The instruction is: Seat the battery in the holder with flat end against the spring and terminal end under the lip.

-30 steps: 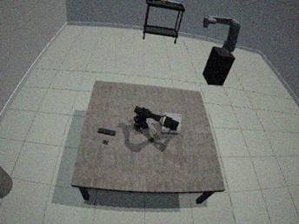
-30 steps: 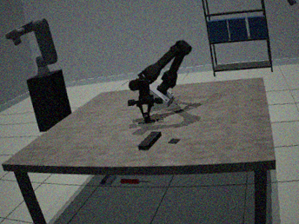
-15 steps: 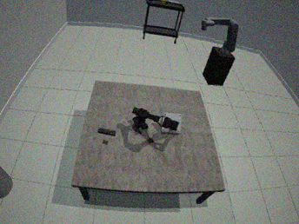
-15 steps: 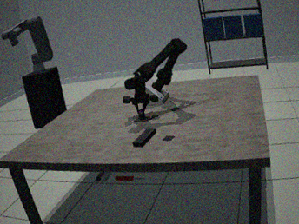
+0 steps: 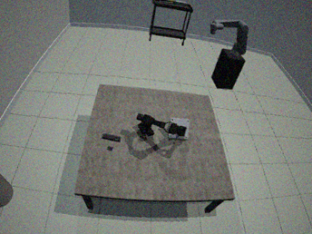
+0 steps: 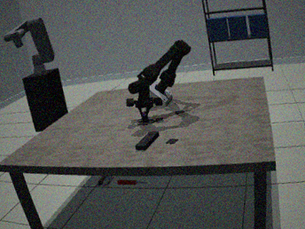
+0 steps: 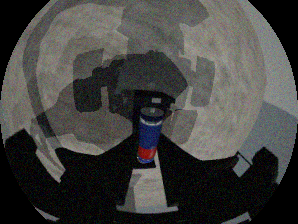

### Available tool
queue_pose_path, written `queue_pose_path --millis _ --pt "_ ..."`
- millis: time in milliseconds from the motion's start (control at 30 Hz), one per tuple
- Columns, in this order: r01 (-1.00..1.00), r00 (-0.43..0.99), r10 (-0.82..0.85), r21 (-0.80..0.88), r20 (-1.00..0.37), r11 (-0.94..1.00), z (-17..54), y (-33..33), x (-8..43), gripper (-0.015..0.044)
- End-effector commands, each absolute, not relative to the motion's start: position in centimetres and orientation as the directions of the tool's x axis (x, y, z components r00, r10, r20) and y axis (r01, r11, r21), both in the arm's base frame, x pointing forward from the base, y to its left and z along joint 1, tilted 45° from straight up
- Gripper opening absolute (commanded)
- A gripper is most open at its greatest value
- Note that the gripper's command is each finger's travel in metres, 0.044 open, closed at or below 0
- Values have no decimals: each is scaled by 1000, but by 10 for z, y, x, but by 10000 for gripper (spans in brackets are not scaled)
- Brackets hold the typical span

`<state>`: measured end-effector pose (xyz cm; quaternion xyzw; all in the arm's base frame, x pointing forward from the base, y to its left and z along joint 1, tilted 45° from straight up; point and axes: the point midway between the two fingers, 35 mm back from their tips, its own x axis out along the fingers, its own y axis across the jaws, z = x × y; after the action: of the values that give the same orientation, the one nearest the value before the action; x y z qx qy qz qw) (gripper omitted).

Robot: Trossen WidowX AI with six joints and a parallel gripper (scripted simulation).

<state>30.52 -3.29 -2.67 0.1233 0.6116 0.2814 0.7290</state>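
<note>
The battery (image 7: 150, 132), blue with a red band and a dark, ringed far end, stands out between my fingers in the wrist view. My gripper (image 6: 145, 118) (image 7: 148, 135) is shut on it and points down low over the table. A dark shape with a small light patch (image 7: 156, 100) lies just beyond the battery's far end; it looks like the holder, but its spring and lip cannot be made out. Whether the battery touches it or lies flat cannot be told. In the top and exterior views the battery is too small or hidden to see.
A long dark block (image 5: 111, 137) (image 6: 147, 140) and a small dark piece (image 5: 109, 148) (image 6: 171, 141) lie apart from the gripper on the table (image 5: 157, 183) (image 6: 224, 142). The arm's shadows fall around the gripper. Other arms and shelves stand away from the table.
</note>
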Motion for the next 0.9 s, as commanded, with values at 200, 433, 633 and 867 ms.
queue_pose_path --millis 200,433,633,867 --pt "-245 64 555 526 -829 814 -30 -29 301 71" --pt "-245 71 554 524 -829 816 -29 -29 302 71" --pt "-245 72 554 524 -829 816 -29 -29 305 71" --pt "-246 83 554 521 -829 817 -26 -28 313 71"
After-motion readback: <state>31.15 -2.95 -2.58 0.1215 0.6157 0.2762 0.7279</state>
